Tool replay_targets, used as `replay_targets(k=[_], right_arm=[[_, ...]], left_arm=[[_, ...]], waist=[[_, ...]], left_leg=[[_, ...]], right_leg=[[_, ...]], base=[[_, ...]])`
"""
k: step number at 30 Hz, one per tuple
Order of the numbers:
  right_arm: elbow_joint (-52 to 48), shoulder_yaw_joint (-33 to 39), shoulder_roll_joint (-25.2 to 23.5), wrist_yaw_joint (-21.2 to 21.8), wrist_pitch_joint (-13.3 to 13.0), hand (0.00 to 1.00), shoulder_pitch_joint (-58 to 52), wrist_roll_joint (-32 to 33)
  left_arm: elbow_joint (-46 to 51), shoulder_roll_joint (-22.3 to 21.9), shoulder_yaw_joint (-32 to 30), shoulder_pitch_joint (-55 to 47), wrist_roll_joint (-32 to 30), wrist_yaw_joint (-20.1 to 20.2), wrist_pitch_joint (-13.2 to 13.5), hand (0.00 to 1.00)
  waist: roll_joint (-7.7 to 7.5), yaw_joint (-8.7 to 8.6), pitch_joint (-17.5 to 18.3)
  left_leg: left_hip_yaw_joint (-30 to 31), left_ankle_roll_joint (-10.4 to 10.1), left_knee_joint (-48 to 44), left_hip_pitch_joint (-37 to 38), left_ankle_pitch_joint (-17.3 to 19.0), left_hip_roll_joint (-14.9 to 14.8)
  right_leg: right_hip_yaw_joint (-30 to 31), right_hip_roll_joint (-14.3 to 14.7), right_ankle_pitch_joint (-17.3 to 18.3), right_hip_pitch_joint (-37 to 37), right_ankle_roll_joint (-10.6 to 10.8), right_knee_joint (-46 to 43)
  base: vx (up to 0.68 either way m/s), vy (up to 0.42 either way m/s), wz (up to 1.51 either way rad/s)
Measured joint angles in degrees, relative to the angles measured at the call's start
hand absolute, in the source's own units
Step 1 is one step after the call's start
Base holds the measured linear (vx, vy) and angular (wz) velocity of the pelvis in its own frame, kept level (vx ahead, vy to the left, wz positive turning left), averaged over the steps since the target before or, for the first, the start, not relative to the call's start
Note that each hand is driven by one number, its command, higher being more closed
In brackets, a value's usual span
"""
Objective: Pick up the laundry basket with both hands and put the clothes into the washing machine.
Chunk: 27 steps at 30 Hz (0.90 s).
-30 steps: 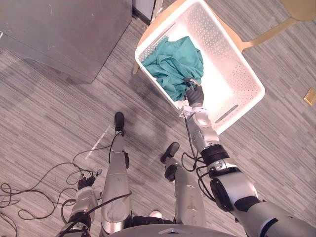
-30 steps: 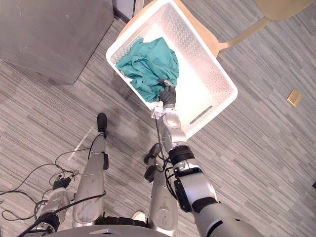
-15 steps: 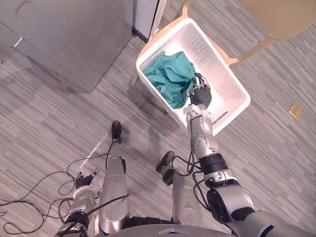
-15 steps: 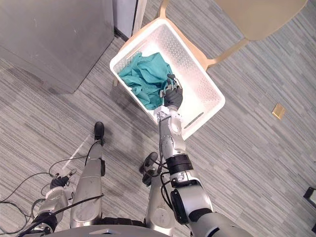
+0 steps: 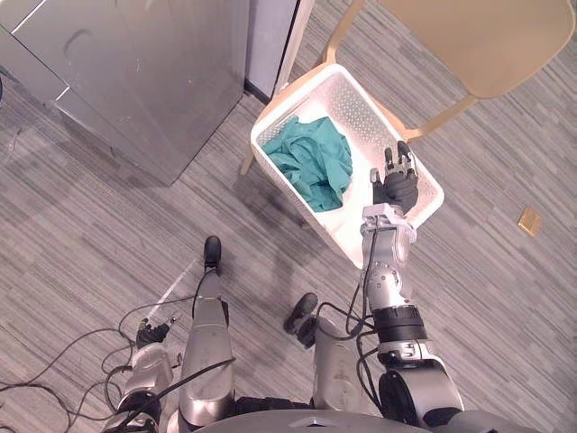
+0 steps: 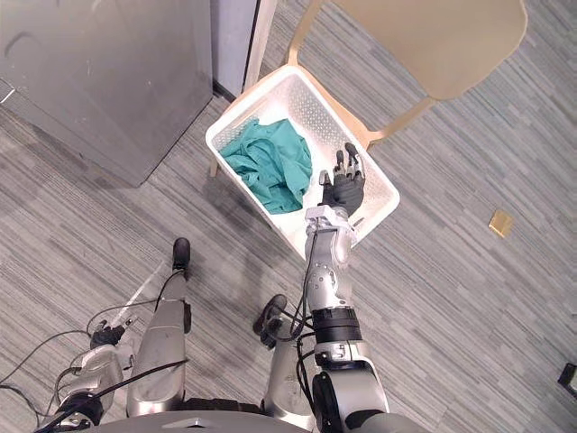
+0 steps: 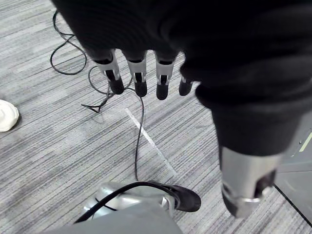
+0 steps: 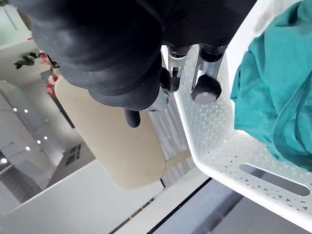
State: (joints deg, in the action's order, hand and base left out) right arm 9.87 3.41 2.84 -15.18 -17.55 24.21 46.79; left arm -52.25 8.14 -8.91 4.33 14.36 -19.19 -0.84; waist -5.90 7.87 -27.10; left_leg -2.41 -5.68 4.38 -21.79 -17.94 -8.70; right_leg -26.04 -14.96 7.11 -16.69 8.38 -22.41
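A white perforated laundry basket [image 5: 365, 122] rests on the seat of a pale wooden chair [image 5: 478, 45]. Crumpled teal clothes [image 5: 311, 162] lie in its left half. My right hand [image 5: 395, 188] is open, fingers straight, held over the basket's right rim and apart from the clothes. In the right wrist view its fingertips [image 8: 207, 87] hover just beside the basket's rim [image 8: 214, 146], with the teal clothes [image 8: 273, 97] past them. My left hand [image 5: 151, 336] hangs low by my side over the floor, fingers [image 7: 138, 73] straight and holding nothing.
A large grey metal machine or cabinet [image 5: 135, 72] stands at the upper left, close to the chair. Grey striped carpet lies all around. A small tan object [image 5: 529, 219] sits on the floor to the right.
My right hand has let go of the teal clothes, moved right to the basket's right rim, and its fingers have straightened. The camera has pulled back, so more of the chair shows.
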Motion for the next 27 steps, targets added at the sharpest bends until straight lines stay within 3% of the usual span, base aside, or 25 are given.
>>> replay_targets(k=[3, 4, 5, 6, 7, 8, 11, 12, 13, 15, 20, 24, 27], right_arm=[[0.25, -2.48, 2.44, 0.06, 2.71, 0.0, -0.68, -7.06], [0.24, -5.75, 6.35, 0.28, 4.42, 0.0, -0.49, -11.23], [0.27, -8.6, 10.2, 0.3, 6.81, 0.0, 0.35, -20.71], [0.31, -10.13, 11.96, 0.24, 7.81, 0.0, 1.1, -25.07], [0.62, -12.84, 15.02, 0.35, 9.14, 0.0, 2.78, -34.13], [2.14, -14.91, 16.98, 1.19, 9.45, 0.0, 4.69, -41.1], [6.76, -20.38, 19.98, 2.2, 10.67, 0.0, 8.91, -49.2], [9.72, -25.74, 22.74, 2.62, 11.46, 0.0, 12.15, -54.34], [12.65, -30.17, 25.15, 3.91, 11.67, 0.0, 15.26, -61.83], [17.69, -31.82, 25.78, 4.65, 12.54, 0.0, 18.54, -70.25], [25.71, -31.72, 25.63, 4.7, 15.64, 0.0, 24.56, -75.51], [29.88, -29.79, 22.73, 4.5, 17.84, 0.0, 25.78, -75.72], [30.36, -29.56, 22.23, 3.81, 18.11, 0.0, 26.36, -75.68]], left_arm=[[1.0, 0.3, -0.05, -0.97, -0.46, 0.12, 0.0, 0.0], [1.89, 0.37, -0.03, -1.77, -1.28, 0.32, 0.0, 0.0], [2.22, 0.39, -0.02, -2.23, -2.52, 0.76, 0.02, 0.0], [2.25, 0.49, 0.0, -2.46, -3.25, 0.8, 0.03, 0.0], [2.43, 0.93, 0.07, -3.04, -4.26, 0.98, 0.1, 0.0], [2.5, 0.95, 0.06, -3.67, -5.64, 1.13, 0.41, 0.0], [2.52, 0.98, 0.27, -4.51, -6.99, 1.26, 0.82, 0.0], [2.75, 1.07, 0.6, -4.89, -7.73, 1.28, 0.92, 0.0], [2.8, 1.11, 0.85, -4.89, -8.23, 1.37, 0.96, 0.0], [2.75, 1.23, 1.27, -4.89, -8.44, 1.68, 1.14, 0.0], [1.83, 1.14, 1.27, -4.85, -8.36, 1.68, 1.21, 0.0], [1.02, 0.58, 1.31, -4.42, -7.68, 0.64, 1.22, 0.0], [0.81, 0.06, 1.3, -3.9, -7.64, 0.53, 1.21, 0.0]], waist=[[-0.52, -0.11, 0.32], [-0.72, -0.09, 0.45], [-0.86, -0.01, 0.53], [-0.93, -0.03, 0.57], [-1.07, -0.04, 0.65], [-1.34, -0.01, 0.83], [-1.67, 0.11, 1.0], [-1.83, 0.31, 0.98], [-1.83, 0.97, 0.98], [-1.86, 2.39, 0.96], [-1.88, 3.73, 0.94], [-2.06, 4.41, 0.85], [-2.05, 4.66, 0.85]], left_leg=[[-0.07, -0.01, 0.0, 0.0, 0.01, 0.04], [-0.08, -0.03, 0.01, -0.01, 0.0, 0.04], [-0.08, -0.05, 0.01, -0.02, -0.01, 0.03], [-0.07, -0.07, 0.01, -0.05, -0.03, 0.0], [-0.06, -0.07, 0.01, -0.09, -0.03, -0.06], [-0.04, -0.07, 0.01, -0.15, -0.03, -0.12], [0.57, -0.1, 0.01, -0.43, -0.06, -0.12], [0.81, -0.13, 0.01, -0.79, -0.1, -0.16], [0.96, -0.13, 0.0, -1.29, -0.15, -0.32], [1.06, -0.1, 0.0, -1.63, -0.17, -0.53], [2.04, 0.3, -0.01, -2.93, -0.49, -0.62], [2.46, 0.06, 0.0, -3.75, -0.34, -1.0], [2.55, 0.05, 0.0, -5.14, -0.35, -1.21]], right_leg=[[0.04, -0.03, -0.03, -0.01, 0.04, 0.08], [0.05, -0.02, -0.05, 0.01, 0.05, 0.14], [0.04, 0.03, -0.06, 0.0, 0.04, 0.18], [0.04, 0.07, -0.07, 0.0, 0.04, 0.2], [0.03, 0.16, -0.1, 0.0, 0.01, 0.3], [-0.01, 0.28, -0.14, 0.03, -0.01, 0.54], [-0.77, 0.46, -0.24, 0.56, 0.0, 1.2], [-1.13, 0.63, -0.42, 0.56, 0.0, 1.54], [-1.35, 0.98, -0.69, 0.42, -0.08, 2.05], [-1.54, 1.41, -1.14, 0.46, -0.05, 2.89], [-2.58, 1.98, -1.71, 0.42, -0.09, 4.23], [-3.07, 2.6, -1.88, 0.28, -0.23, 5.16], [-3.12, 2.94, -2.06, -0.9, -0.42, 5.56]], base=[[0.01, -0.047, -0.01], [0.01, -0.049, 0.0], [0.0, -0.05, -0.01], [-0.01, -0.061, -0.01], [-0.01, -0.064, -0.01], [-0.01, -0.053, -0.01], [0.01, -0.044, 0.09], [0.02, -0.067, 0.08], [0.01, -0.067, 0.04], [0.01, -0.068, 0.0], [0.01, -0.059, 0.06], [-0.01, -0.072, 0.02], [-0.02, -0.057, -0.04]])
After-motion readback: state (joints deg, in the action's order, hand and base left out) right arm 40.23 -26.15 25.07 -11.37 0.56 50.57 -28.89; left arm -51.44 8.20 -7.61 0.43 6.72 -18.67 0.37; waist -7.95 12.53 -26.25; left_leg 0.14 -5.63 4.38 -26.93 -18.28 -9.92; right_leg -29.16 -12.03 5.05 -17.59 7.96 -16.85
